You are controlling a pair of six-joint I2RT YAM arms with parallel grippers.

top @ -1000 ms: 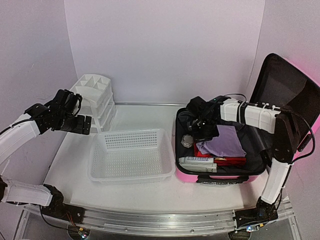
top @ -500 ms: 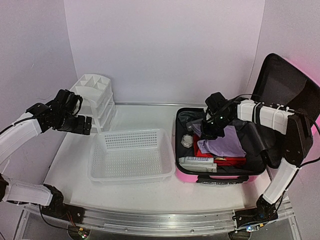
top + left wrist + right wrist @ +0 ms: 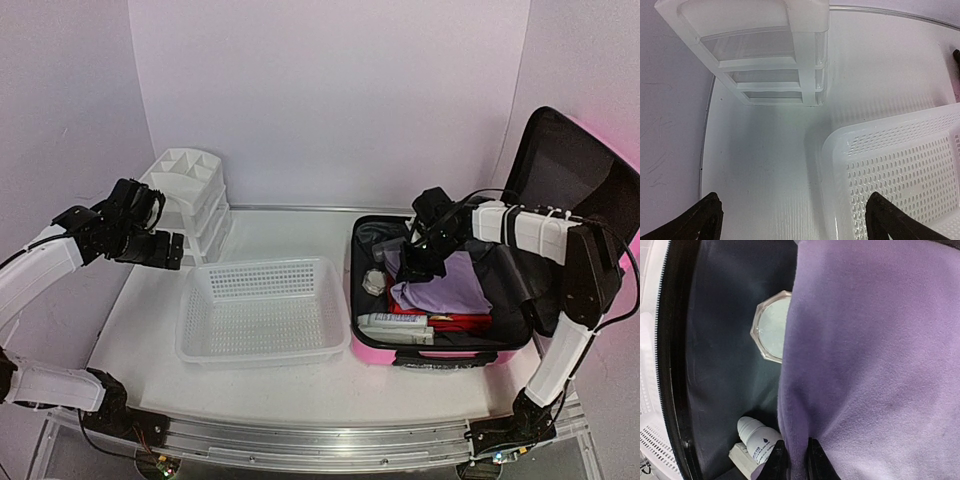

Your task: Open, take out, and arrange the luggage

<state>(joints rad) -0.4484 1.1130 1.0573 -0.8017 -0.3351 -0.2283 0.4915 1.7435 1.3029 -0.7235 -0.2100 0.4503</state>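
Observation:
The pink luggage lies open at the right, with its black-lined lid standing up behind. Inside it are a purple cloth, a red item, a white tube and a clear faceted jar. My right gripper hangs over the left part of the case. In the right wrist view its jaws pinch a fold at the edge of the purple cloth, beside a white bottle. My left gripper is open and empty above the table, by the basket's far left corner.
A white mesh basket sits mid-table, left of the luggage, and its rim shows in the left wrist view. A white drawer organizer stands at the back left. The right arm reaches across the open case.
The right gripper has turned almost in place inside the case with the purple cloth's edge pinched, and more of the red item shows. The left arm has stayed still.

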